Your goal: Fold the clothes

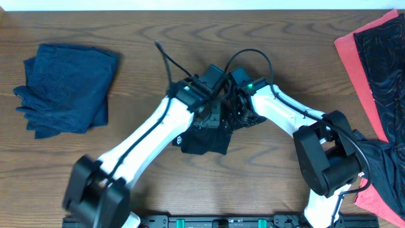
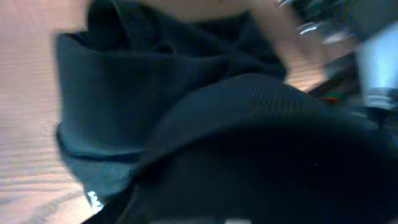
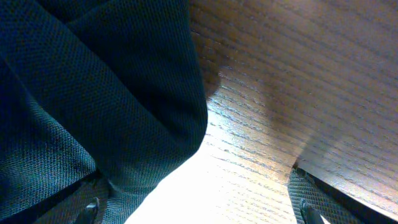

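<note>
Near the middle of the tabletop (image 1: pixel 285 38): black garment (image 1: pixel 205 140), bunched into a thick, uneven bundle, partly folded at best.

Directly above its far side: left gripper (image 1: pixel 214 117) and right gripper (image 3: pixel 199 213), meeting nose to nose, probably to work one fold from both sides at once.

Right gripper: spread wide, clamping nothing. Dark knit cloth draped against one finger (image 3: pixel 93 210), bare wood showing between the two.

Left gripper: buried in black fabric in a blurred wrist view. Clenched or released, impossible to tell.

Along the right edge, from the front right corner toward the far right corner: coral-red garment (image 1: pixel 354 63) with black-patterned garment (image 1: pixel 386 57) lying on it. Both loose and unfolded, apparently parked there as the waiting pile.

Toward the far left corner, well apart from the arms: dark-blue garment (image 1: pixel 66 88), folded into a rough square. Seemingly set aside as finished work, out of the working area at centre.

Judged stage: mid-fold on the black garment, two pieces yet to go.
</note>
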Controlling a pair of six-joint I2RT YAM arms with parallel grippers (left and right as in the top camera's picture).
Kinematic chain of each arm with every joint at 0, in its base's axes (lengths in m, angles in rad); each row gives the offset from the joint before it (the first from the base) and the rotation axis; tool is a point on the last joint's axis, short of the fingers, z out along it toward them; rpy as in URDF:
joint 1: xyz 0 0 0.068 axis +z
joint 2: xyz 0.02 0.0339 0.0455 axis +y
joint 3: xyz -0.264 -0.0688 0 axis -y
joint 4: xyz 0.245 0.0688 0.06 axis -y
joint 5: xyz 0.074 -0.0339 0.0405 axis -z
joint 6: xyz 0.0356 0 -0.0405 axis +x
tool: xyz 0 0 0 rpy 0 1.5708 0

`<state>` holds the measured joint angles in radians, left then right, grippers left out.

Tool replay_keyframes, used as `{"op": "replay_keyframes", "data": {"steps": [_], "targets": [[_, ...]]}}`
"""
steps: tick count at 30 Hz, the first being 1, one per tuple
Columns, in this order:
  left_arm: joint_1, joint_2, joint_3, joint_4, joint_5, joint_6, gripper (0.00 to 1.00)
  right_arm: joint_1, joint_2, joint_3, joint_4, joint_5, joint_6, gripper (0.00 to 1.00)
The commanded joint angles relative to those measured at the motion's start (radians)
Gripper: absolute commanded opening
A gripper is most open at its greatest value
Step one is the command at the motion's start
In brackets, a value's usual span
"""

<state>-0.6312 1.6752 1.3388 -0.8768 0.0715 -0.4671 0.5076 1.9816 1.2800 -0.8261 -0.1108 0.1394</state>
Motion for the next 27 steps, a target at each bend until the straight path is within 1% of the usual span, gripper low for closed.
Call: {"op": "replay_keyframes", "data": {"steps": [1,3,6,8,12,14,16,19,22,25,27], "targets": [[0.005,-0.125,0.049,0.008,-0.021,0.048,0.54,0.015,0.075,-0.042,-0.012,-0.001,-0.014,0.93],[0.018,-0.179,0.049,0.005,-0.045,0.071,0.54,0.014,0.075,-0.042,-0.013,-0.001,-0.014,0.95],[0.060,-0.242,0.049,-0.005,-0.153,0.070,0.55,0.006,0.067,-0.033,-0.031,-0.001,0.003,0.96],[0.106,-0.260,0.049,-0.008,-0.193,0.070,0.55,-0.006,0.048,-0.015,-0.061,0.008,0.023,0.96],[0.216,-0.240,0.039,-0.008,-0.176,0.069,0.55,-0.043,-0.043,0.031,-0.104,0.017,0.040,0.97],[0.261,-0.217,0.028,-0.008,-0.141,0.069,0.55,-0.060,-0.104,0.055,-0.118,0.015,0.039,0.98],[0.305,-0.177,0.016,-0.013,-0.105,0.069,0.55,-0.075,-0.184,0.084,-0.134,-0.011,0.003,0.98],[0.342,-0.108,0.011,-0.036,-0.034,0.069,0.53,-0.090,-0.267,0.117,-0.155,-0.050,-0.011,0.99],[0.351,-0.028,0.011,-0.045,0.088,0.070,0.53,-0.105,-0.342,0.142,-0.145,-0.155,-0.032,0.99],[0.346,0.050,0.011,-0.047,0.153,0.070,0.53,-0.109,-0.384,0.154,-0.112,-0.283,-0.051,0.99],[0.346,0.097,0.011,-0.050,0.214,0.070,0.53,-0.109,-0.391,0.154,-0.102,-0.302,-0.050,0.99]]}}
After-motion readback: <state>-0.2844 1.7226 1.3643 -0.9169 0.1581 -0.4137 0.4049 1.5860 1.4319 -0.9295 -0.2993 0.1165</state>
